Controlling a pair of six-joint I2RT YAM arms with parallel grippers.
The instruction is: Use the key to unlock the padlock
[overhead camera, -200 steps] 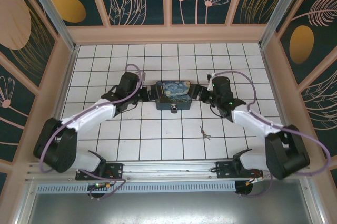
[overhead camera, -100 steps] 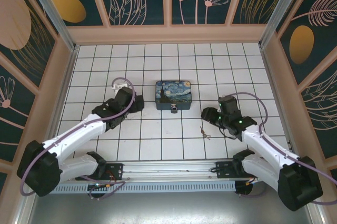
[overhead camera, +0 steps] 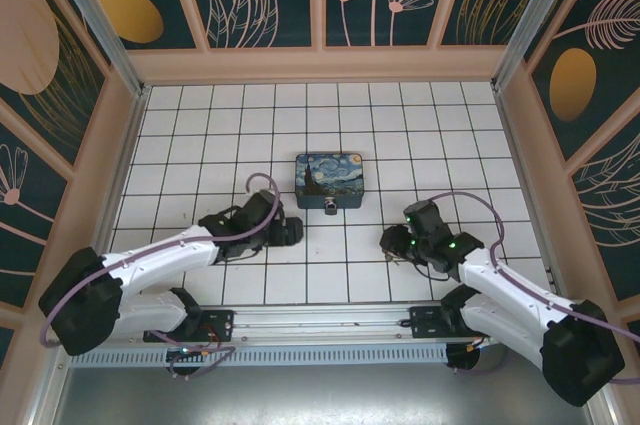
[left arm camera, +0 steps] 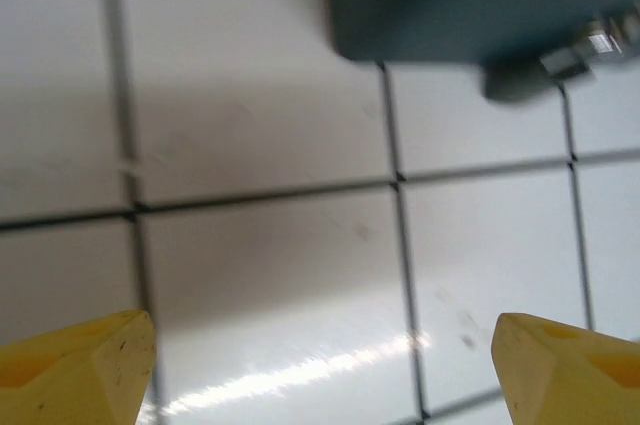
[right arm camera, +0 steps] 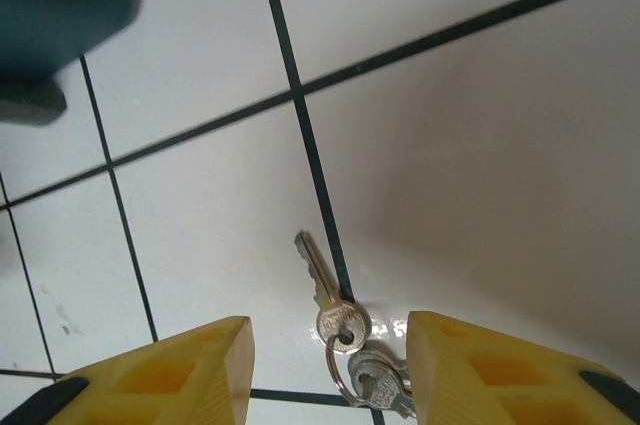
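1. The blue painted tin [overhead camera: 330, 175] sits about the middle of the tiled table [overhead camera: 250, 125]. The padlock [overhead camera: 330, 207] is at the middle of its near side, facing the arms, which I take to be so that a key can reach it from the near edge.
2. The key [right arm camera: 322, 290] lies flat on the table toward the near edge, right of centre. Its blade points roughly toward the tin. A ring [right arm camera: 350, 377] and what looks like a second key are bunched at its head.
3. The right gripper [overhead camera: 393, 242] hangs low directly over the key. From its wrist camera the jaws are released, with one yellow fingertip [right arm camera: 170, 370] on each side of the key's head and ring and neither touching metal. To me that looks lined up for a pinch, so the pickup seems to be the step in hand.
4. The left gripper [overhead camera: 288, 235] is low over the table, just near and left of the tin. Its jaws are spread wide and hold nothing. Its camera catches the tin's corner and the padlock, both blurred. I would guess it is placed there to steady the lock later.
5. The key is thin and flat on glossy tile. A closing pinch could skate over it or catch only the ring, leaving the blade dangling.
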